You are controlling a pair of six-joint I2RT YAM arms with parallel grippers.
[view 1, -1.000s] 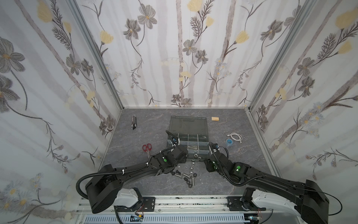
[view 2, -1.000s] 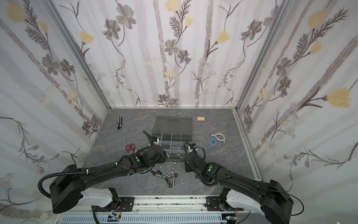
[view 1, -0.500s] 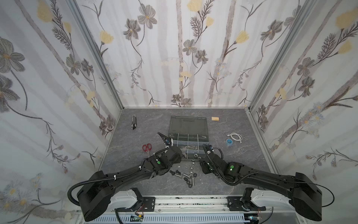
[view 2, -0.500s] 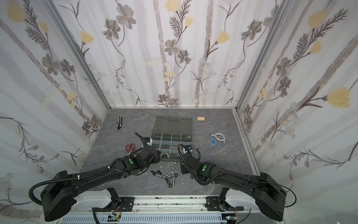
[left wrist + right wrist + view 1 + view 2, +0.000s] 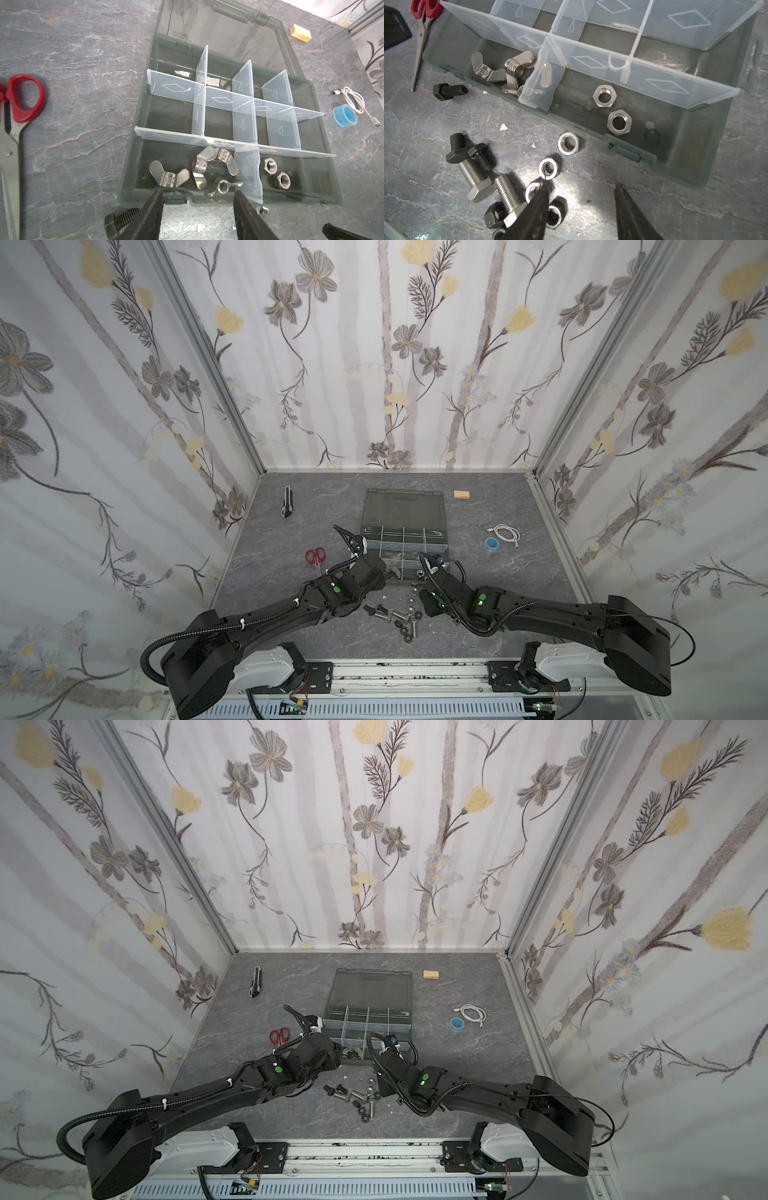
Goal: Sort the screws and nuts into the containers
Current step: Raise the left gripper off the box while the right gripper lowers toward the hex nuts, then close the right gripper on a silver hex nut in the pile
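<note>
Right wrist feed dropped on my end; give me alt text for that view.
The right tool hangs open and empty over loose silver nuts and silver and black screws on the grey table. Beyond them, the open organizer case holds wing nuts in one compartment and two hex nuts in the next; red scissors lie beside it.

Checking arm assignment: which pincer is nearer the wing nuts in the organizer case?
Left. The left pincer hangs open at the case's near wall, just before the wing nuts; the right pincer is over loose hex nuts on the table, outside the case.
</note>
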